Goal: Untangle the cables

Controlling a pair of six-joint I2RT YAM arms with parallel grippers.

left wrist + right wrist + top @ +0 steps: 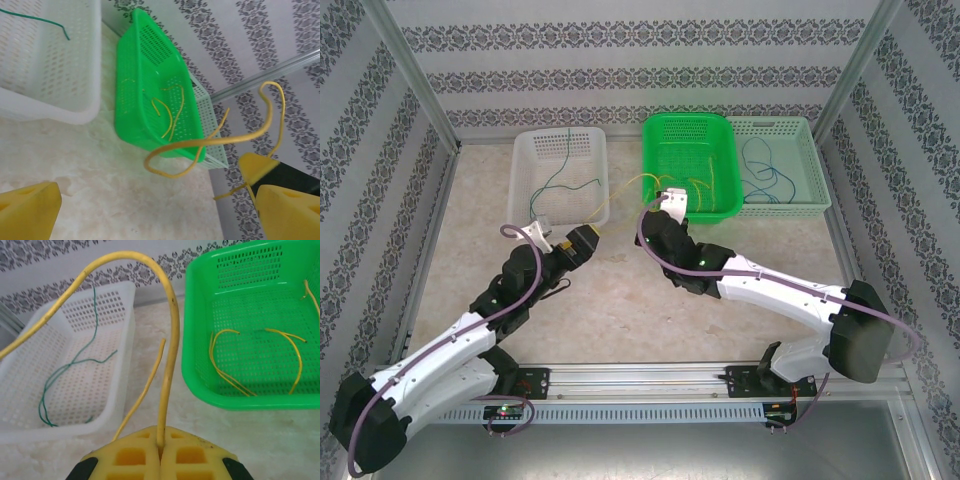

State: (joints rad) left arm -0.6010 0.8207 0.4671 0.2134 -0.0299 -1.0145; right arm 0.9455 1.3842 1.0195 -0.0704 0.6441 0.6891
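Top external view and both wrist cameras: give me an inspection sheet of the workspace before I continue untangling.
Surface: marbled table, three baskets along its far side.
Job's things: green cable in white basket; yellow cables in green basket; blue cables in pale basket; one long yellow cable outside the baskets, arching between the grippers.
Clutter: nothing seen.
Grippers: right gripper shut on the long yellow cable; left gripper open, that cable passing beside one finger, contact unclear.
Cables: purple arm cables loop along both arms.
Surroundings: patterned walls, metal frame posts.
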